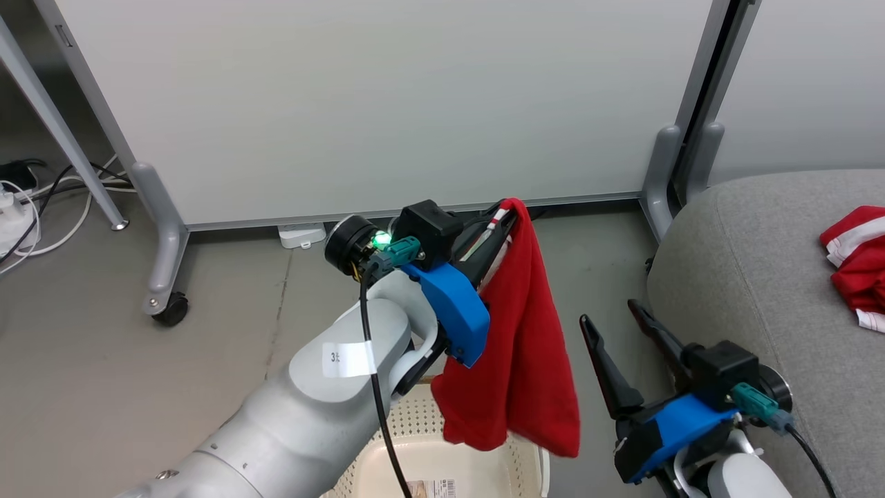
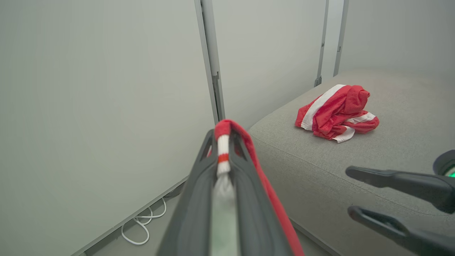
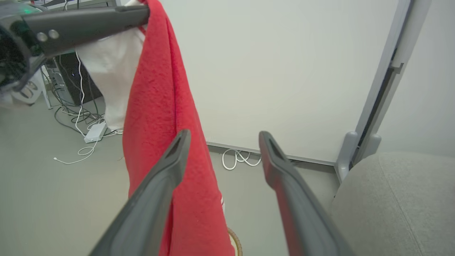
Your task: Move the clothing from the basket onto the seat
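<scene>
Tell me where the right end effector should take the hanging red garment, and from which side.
Probably its mid-length fold, below the left end effector pinching the top edge. Come from the robot's right: the red garment hangs as a free vertical drape, and the open right end effector stands on that side.

Grey seat (image 2: 408, 103), crumpled clothing (image 2: 334, 113) atop

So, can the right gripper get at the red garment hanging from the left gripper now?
Probably yes: the right gripper stands open just beside the red garment, which hangs freely from the left gripper, and nothing lies between them.
</scene>
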